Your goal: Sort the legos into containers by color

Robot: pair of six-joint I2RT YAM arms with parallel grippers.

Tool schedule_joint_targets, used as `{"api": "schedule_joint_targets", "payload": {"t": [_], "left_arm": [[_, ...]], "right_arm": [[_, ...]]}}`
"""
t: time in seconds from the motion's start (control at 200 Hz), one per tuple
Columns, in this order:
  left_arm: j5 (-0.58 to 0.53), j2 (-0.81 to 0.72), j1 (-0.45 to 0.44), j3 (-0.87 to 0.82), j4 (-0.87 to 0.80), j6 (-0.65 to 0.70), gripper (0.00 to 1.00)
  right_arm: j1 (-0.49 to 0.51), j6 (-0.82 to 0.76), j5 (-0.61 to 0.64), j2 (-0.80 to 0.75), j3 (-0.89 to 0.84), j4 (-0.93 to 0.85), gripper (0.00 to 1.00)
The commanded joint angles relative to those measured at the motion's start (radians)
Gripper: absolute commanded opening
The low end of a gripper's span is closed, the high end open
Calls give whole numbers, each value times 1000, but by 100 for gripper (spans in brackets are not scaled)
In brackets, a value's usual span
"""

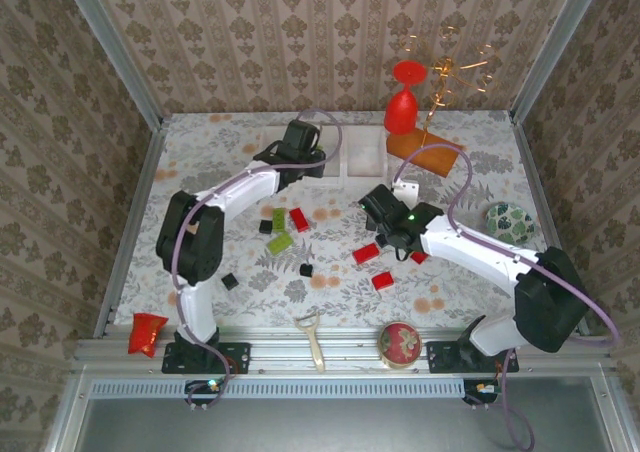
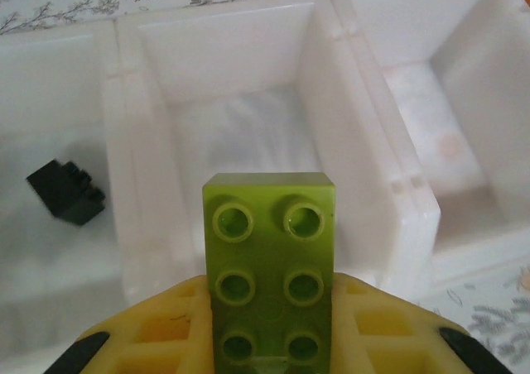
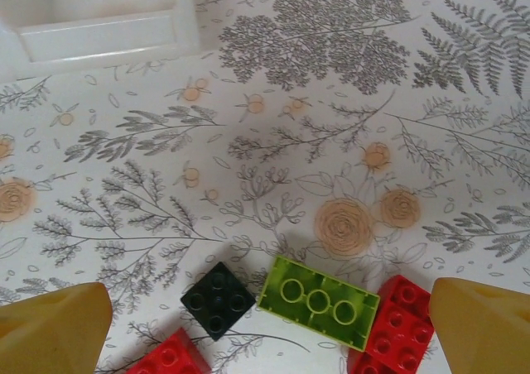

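Mid-counter, the right jaws hang wide open over loose legos (image 3: 319,299) — ready to grab one. At the far edge, the left jaws grip a green lego (image 2: 269,258) above the middle container (image 2: 240,117), to keep colors apart — a black lego (image 2: 66,194) sits next door.

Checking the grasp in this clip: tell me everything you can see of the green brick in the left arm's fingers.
The green brick is lime, glossy plastic, rectangular, two studs wide with three rows of ringed studs showing; its near end is hidden. The left gripper clamps it between yellow fingers, studs toward the wrist camera, far end jutting out over the middle bin of the white containers. It seems to touch only the fingers.
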Motion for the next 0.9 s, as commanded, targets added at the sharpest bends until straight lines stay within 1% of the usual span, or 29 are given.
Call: {"api": "schedule_joint_targets", "payload": {"t": [0.0, 0.05, 0.09, 0.365, 0.6, 0.895], "left_arm": [[-28, 63, -7, 89, 5, 39, 13], [-35, 91, -7, 122, -1, 39, 14], [-41, 111, -6, 143, -3, 38, 15], [-83, 207, -6, 243, -44, 37, 24], [-98, 240, -10, 267, -64, 41, 29], [-98, 246, -24, 271, -66, 39, 44]], "right_arm": [[-7, 40, 35, -28, -20, -19, 100], [-10, 38, 33, -27, -23, -18, 100], [-9, 37, 32, -58, -24, -16, 100], [-14, 30, 23, -45, -16, -10, 100], [-16, 29, 21, -41, -14, -6, 100], [-21, 24, 16, -41, -12, -4, 100]]}}
